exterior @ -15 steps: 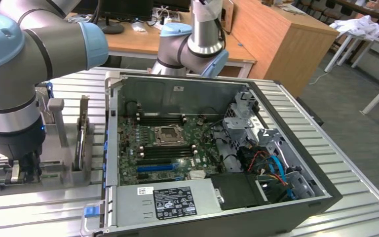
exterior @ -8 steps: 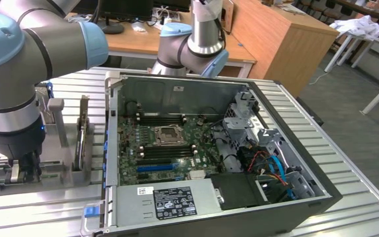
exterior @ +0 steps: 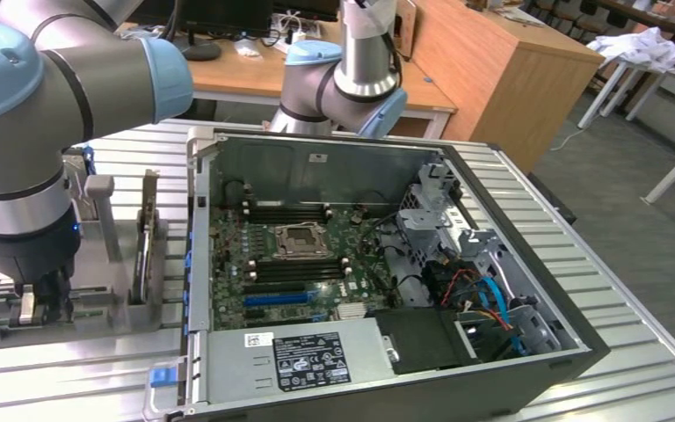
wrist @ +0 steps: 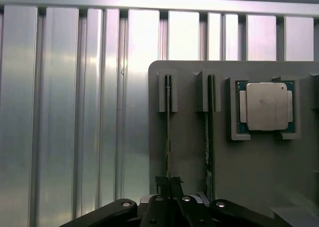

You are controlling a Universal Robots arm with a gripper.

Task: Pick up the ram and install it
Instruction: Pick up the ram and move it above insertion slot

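Nearest the wrist camera, your gripper (wrist: 169, 184) sits astride the ram (wrist: 168, 132), a pad beside each flat face, not yet closed on it. The ram stands on edge in a groove of the tray (wrist: 249, 167), upright, I'd judge, so its faces can be taken from above. It is not yet lifted; the far end sits in its notch.

A second stick (wrist: 210, 137) stands just beside it in the parallel groove, same posture. Past that the processor (wrist: 266, 106) lies flat in a square pocket, lid up, with no marking legible. The tray rests on the slatted table (wrist: 65, 112).

Further off, in the exterior view, the case (exterior: 314, 167) lies on its side, open upward, so the slots (exterior: 285, 214) on the board (exterior: 302, 264) face up. The label (exterior: 310, 360) on the silver box at the case's near end carries dense print, none of it readable.
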